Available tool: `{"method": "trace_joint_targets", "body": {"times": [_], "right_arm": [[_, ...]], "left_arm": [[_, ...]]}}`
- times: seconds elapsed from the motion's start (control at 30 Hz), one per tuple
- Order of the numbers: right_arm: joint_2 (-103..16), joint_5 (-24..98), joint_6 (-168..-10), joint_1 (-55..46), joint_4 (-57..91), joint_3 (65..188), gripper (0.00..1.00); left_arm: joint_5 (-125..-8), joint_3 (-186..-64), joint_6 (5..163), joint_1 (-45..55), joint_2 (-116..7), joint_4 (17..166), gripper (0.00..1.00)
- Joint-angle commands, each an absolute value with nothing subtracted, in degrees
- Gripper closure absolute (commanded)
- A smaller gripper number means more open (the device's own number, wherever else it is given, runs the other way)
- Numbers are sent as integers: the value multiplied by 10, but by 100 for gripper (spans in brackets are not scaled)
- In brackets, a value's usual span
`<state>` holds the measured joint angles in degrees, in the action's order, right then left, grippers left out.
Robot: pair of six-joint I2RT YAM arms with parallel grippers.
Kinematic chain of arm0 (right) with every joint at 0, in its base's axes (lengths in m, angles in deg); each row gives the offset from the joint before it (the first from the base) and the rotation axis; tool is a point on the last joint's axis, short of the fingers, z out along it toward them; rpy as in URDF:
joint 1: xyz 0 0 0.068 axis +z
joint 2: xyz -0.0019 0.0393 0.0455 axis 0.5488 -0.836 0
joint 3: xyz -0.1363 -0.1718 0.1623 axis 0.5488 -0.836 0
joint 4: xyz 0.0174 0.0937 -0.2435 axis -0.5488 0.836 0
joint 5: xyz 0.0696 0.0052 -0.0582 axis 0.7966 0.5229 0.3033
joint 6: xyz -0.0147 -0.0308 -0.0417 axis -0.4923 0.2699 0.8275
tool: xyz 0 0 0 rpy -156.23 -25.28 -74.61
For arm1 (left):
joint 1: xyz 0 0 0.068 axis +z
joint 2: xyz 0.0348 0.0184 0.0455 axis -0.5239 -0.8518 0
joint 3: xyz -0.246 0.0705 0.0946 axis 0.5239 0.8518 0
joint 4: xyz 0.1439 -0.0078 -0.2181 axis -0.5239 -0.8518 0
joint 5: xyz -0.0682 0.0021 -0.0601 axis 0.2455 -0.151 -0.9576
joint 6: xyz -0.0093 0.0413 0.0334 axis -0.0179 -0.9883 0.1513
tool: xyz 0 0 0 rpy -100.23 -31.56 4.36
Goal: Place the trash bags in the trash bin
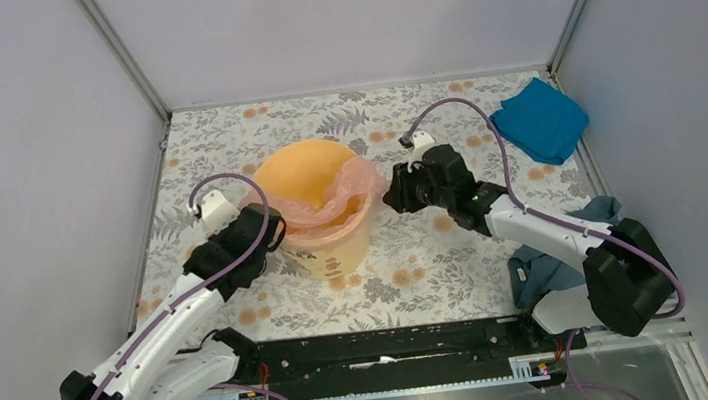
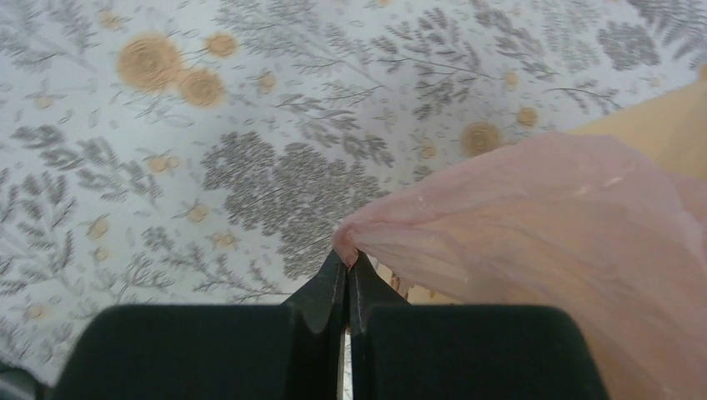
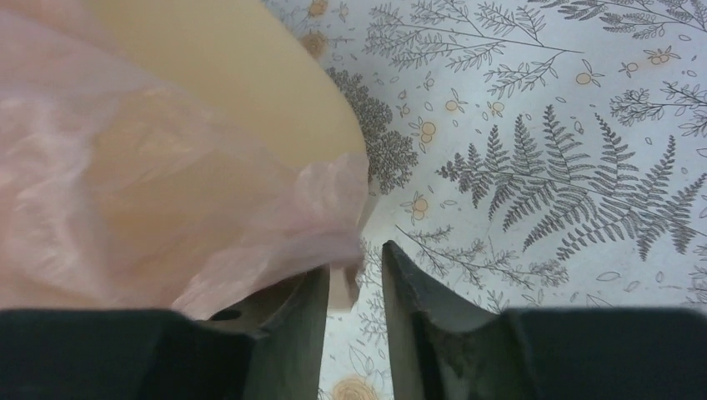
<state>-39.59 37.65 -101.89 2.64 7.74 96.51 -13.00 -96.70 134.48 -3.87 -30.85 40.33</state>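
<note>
The yellow-orange trash bin point(image 1: 298, 171) stands upright mid-table. The pale pink trash bag point(image 1: 335, 202) lies over its near and right rim, partly inside. My left gripper point(image 1: 279, 235) is at the bin's left side and is shut on a pinched corner of the bag point(image 2: 534, 225); its closed tips point(image 2: 348, 260) show in the left wrist view, with the bin point(image 2: 667, 125) behind. My right gripper point(image 1: 393, 196) is open at the bin's right side. In the right wrist view point(image 3: 354, 268) the bag's edge point(image 3: 167, 192) drapes over the left finger, ungripped, beside the bin point(image 3: 225, 67).
A bright blue folded cloth point(image 1: 542, 120) lies at the back right corner. A dark teal cloth point(image 1: 544, 267) lies under the right arm near its base. Enclosure walls close in the table on the left, back and right.
</note>
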Motion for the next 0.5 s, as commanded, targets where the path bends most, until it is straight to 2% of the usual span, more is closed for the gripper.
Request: {"method": "trace_joint_targets", "body": {"times": [0.0, 0.23, 0.33, 0.47], "right_arm": [[-360, 391, -974, 25, 190, 1027, 58], [-275, 329, -918, 25, 402, 1102, 24], [-235, 328, -881, 25, 447, 1127, 19], [-198, 393, -826, 26, 352, 1114, 14]], "left_arm": [[-212, -967, 1192, -9, -305, 557, 100], [-263, -980, 1154, 20, -328, 564, 100], [-273, -966, 1182, 38, -327, 548, 92], [-306, -941, 1223, 54, -321, 524, 89]]}}
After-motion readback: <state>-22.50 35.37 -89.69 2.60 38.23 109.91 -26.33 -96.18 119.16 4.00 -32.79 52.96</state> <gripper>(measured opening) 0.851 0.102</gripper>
